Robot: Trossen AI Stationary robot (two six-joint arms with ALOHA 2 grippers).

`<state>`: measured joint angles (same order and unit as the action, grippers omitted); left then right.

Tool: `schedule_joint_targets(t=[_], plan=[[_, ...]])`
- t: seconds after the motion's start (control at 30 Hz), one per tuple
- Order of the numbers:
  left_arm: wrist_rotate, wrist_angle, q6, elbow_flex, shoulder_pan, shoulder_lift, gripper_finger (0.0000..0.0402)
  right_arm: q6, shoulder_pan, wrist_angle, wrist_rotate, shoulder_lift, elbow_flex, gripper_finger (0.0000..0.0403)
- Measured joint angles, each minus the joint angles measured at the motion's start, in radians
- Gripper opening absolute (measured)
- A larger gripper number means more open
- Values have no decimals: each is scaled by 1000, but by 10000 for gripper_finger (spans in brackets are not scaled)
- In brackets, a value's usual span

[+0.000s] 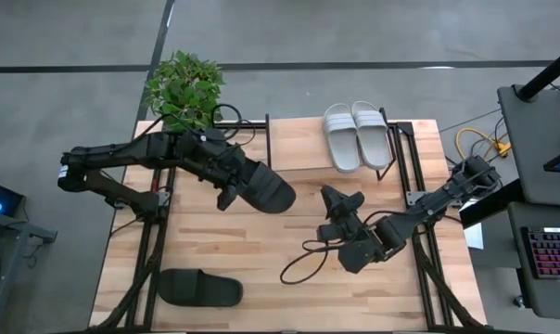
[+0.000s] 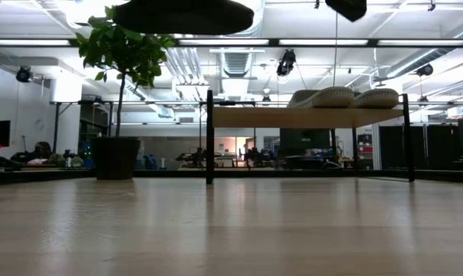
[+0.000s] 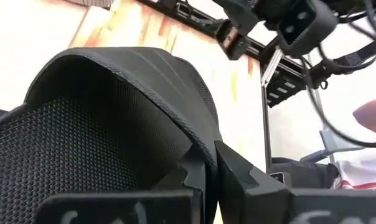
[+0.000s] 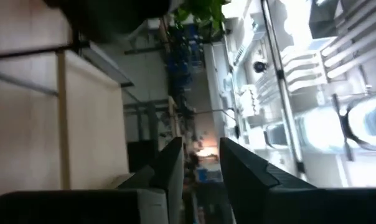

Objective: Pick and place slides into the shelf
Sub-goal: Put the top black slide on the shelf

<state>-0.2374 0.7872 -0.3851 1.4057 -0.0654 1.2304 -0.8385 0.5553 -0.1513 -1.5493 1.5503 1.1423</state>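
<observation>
Black slide (image 1: 261, 187) hangs clamped in the left gripper (image 1: 226, 192) above the table's (image 1: 261, 250) middle, while the right gripper (image 1: 340, 199) hovers empty, fingers parted.

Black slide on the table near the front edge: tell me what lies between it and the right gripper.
Bare wooden tabletop, seen in the high view, plus a loop of black cable close to the right gripper; nothing else separates it from the black slide.
</observation>
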Motion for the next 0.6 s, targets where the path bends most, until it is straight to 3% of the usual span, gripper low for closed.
schedule_joint_targets(t=[0.23,0.47,0.6], plan=[[-24,1,0,-3,1,27,0,-22,19,146,279,-27,0,76],[-87,-65,1,-5,1,37,0,-90,9,244,424,-47,0,73],[-99,-68,0,-5,2,39,0,-121,4,268,428,-45,0,92]])
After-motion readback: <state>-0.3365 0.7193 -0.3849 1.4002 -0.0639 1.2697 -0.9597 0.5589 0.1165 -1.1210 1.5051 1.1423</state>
